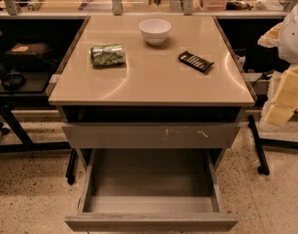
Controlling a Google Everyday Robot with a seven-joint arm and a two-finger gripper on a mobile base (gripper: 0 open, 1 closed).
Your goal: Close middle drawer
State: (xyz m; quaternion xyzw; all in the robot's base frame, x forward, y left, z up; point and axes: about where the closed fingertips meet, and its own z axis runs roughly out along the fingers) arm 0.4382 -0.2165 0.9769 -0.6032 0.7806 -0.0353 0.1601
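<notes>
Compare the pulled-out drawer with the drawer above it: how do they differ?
The middle drawer is pulled far out, showing a bare grey inside; the upper drawer shows only its front. The upper drawer's front bears pale scratch marks; the middle drawer's front looks plain. Both are grey and handleless. The hand hangs at the picture's right edge, touching neither.

Count on surface (pixel 154 84): three things. White bowl (pixel 155 30): one. Green can (pixel 107 55): one. Flat black object (pixel 195 61): one, kind not clear. Drawers in view: two, namely one middle drawer (pixel 151 222), pulled open, and one scratched drawer front (pixel 149 135) above it. Claw (pixel 283 101): one, at right edge of view, beside surface.
</notes>
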